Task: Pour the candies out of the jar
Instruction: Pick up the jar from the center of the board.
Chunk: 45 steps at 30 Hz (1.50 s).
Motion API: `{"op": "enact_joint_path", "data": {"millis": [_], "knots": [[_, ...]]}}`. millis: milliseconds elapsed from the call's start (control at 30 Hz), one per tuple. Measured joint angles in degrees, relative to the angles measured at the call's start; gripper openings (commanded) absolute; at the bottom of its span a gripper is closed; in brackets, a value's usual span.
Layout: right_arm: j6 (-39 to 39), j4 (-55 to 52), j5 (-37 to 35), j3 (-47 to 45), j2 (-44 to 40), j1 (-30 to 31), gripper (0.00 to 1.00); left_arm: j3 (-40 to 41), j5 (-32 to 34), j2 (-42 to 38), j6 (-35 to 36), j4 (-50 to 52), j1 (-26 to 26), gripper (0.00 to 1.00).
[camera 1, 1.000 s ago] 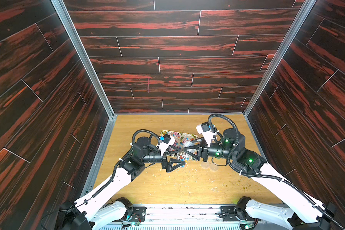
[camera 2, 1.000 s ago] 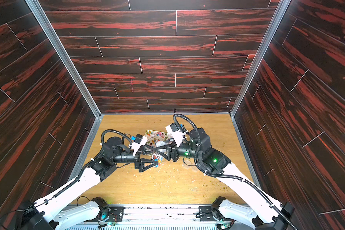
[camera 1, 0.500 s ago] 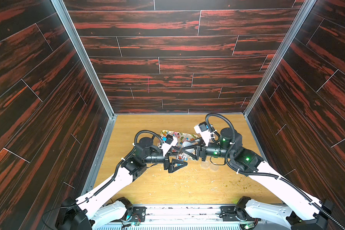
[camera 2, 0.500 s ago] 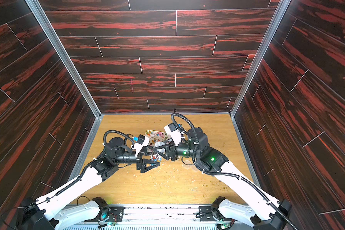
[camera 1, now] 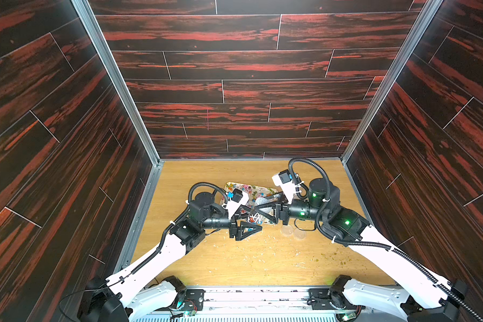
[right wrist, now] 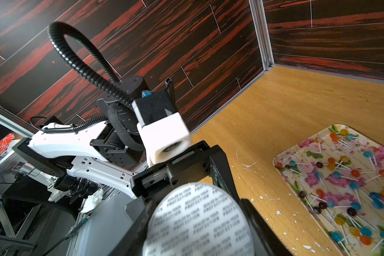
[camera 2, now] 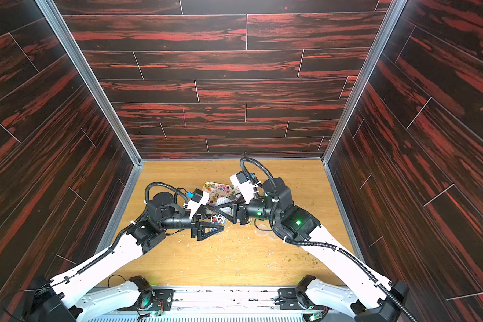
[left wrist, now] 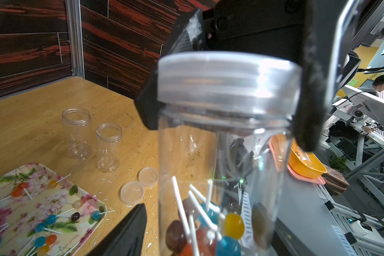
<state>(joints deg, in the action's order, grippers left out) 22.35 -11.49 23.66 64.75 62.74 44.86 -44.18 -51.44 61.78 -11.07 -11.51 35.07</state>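
Left wrist view: right tool (left wrist: 227, 119) grips clear plastic jar (left wrist: 222, 159) by its clear screw lid (left wrist: 226, 75); colourful round candies (left wrist: 230, 226) lie at its 6 o'clock from above. Left tool's (camera 1: 255, 220) hold: cannot tell.

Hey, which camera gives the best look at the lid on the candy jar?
The left wrist view: the lid sits close and side-on, on the jar, the right gripper clamped around it. The right wrist view shows only its printed top, blurred. In both top views it is a tiny pale patch at most.
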Motion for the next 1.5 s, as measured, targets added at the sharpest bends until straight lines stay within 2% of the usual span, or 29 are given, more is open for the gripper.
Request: {"op": "enact_joint_path", "data": {"millis": [100,367,500,633,833,1067,1300,1367,1500], "knots": [[0.2,0.0,0.1,0.0,0.2,0.0,0.41,-0.1,-0.3,0.0,0.7,0.5,0.1,0.65],[0.9,0.5,0.4,0.0,0.7,0.0,0.41,-1.0,-0.3,0.0,2.1,1.7,0.2,0.56],[1.0,0.7,0.4,0.0,0.7,0.0,0.41,-1.0,-0.3,0.0,2.2,1.8,0.2,0.48],[1.1,0.7,0.4,0.0,0.7,0.0,0.43,-1.1,-0.3,0.0,2.1,1.8,0.2,0.47],[1.0,0.9,0.6,0.0,0.9,-0.1,0.52,-1.0,-0.2,0.0,2.1,1.9,0.3,0.46],[1.2,1.0,1.0,0.0,1.2,-0.2,0.69,-1.0,0.8,0.0,2.1,1.9,0.3,0.44],[1.4,1.5,1.7,0.4,1.8,-0.2,0.8,-1.0,2.4,0.0,2.1,1.9,0.3,0.42],[1.4,1.3,1.7,0.5,1.8,-0.2,0.86,-1.0,3.0,0.0,2.1,1.9,0.4,0.42],[1.4,-0.8,0.9,2.0,1.8,-0.2,0.87,-0.9,4.3,-0.3,2.3,2.1,0.4,0.42]]}}
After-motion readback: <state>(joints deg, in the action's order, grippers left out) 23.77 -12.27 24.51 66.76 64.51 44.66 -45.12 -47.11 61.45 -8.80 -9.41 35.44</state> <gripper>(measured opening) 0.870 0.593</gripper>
